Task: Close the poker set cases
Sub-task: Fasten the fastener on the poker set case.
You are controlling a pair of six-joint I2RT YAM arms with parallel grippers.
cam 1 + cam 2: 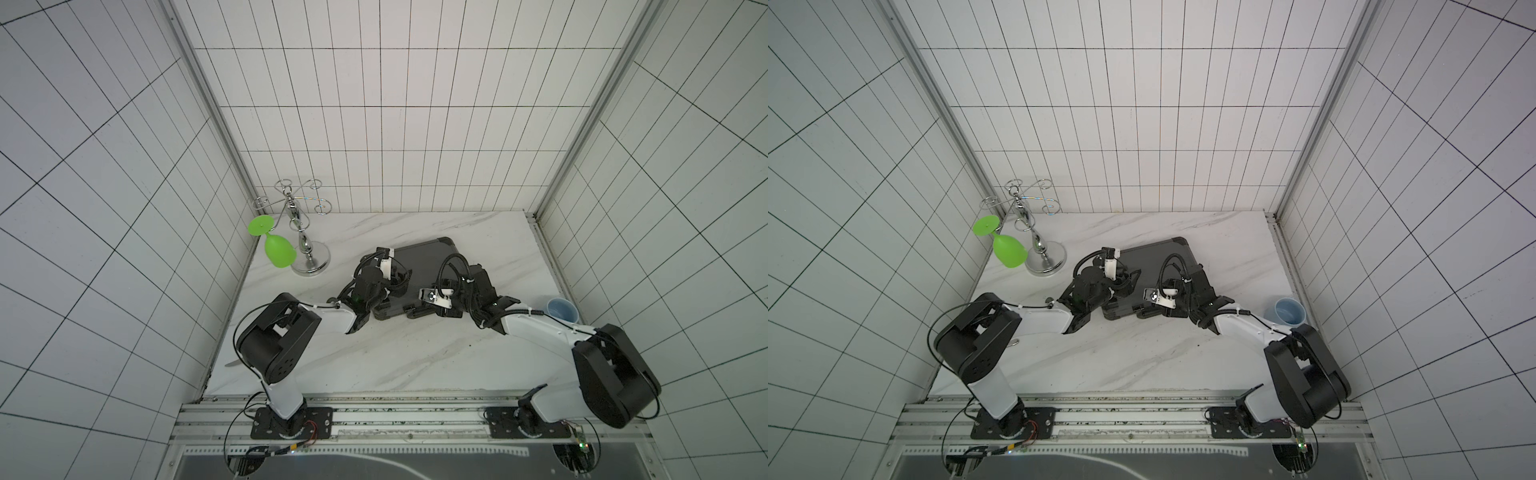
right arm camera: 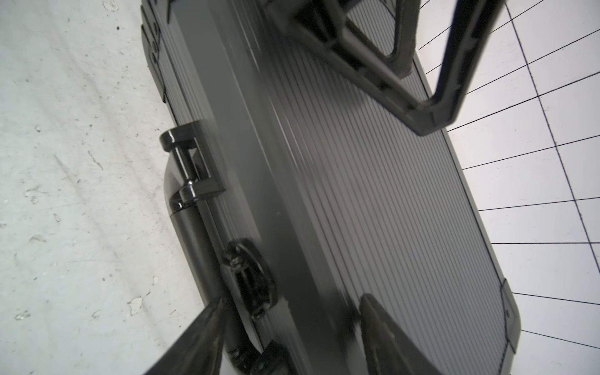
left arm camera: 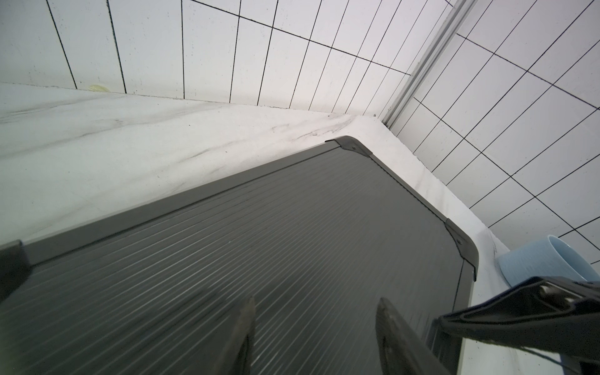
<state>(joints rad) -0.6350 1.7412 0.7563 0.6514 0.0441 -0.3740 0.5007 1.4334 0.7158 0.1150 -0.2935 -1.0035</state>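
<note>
The poker set case is dark grey and ribbed, and lies flat on the marble table with its lid down, so no chips show. My left gripper hovers open just over the ribbed lid, holding nothing. My right gripper is open at the case's front edge. One finger stands on the table side by the black handle and a latch, and the other finger is over the lid. It grips nothing.
A chrome glass rack stands at the back left, with a green wine glass hanging upside down from it. A light blue cup sits right of the case by the wall. Tiled walls close in three sides.
</note>
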